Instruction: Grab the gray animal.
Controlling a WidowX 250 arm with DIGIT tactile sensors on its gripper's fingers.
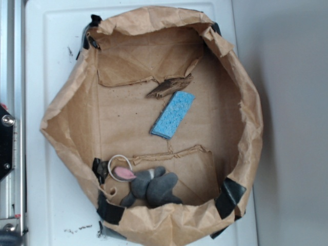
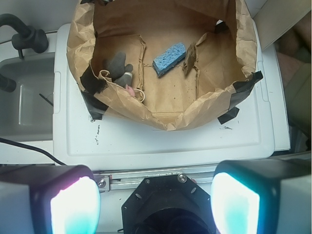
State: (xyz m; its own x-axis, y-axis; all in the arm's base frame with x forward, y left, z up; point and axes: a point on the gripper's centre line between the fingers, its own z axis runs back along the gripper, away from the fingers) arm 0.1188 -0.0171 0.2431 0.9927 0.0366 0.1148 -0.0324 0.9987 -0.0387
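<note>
Although no contact is yet made, the gray animal [image 1: 151, 185] is judged a light, soft and compressible item, likely to yield under pressure rather than slip; a hold across the plump dark body, where the lumpy limbs bunch together, is judged the soundest, the pink ear end being thinner and less sure. Item: small plush toy, dark gray, with rounded limbs, a lighter gray band across the middle and a pink inner ear [image 1: 123, 173]; a thin pale loop [image 1: 119, 167] is seen at the ear end, its attachment not determinable. Location: inside the brown paper bag [image 1: 66, 133], which is laid open as a shallow basin on a white surface [image 1: 51, 51]; the toy is lodged in a corner, pressed close against the bag's crumpled wall and beside a strip of black tape [image 1: 108, 210], so access from that side is judged tight. Other contents: a blue sponge [image 1: 172, 115] and a brown wood scrap [image 1: 169, 87], both well apart from the toy near the middle of the bag. Gripper [image 2: 155, 202]: held high and outside the bag in the wrist view, its two fingers spread wide with nothing between them.
</note>
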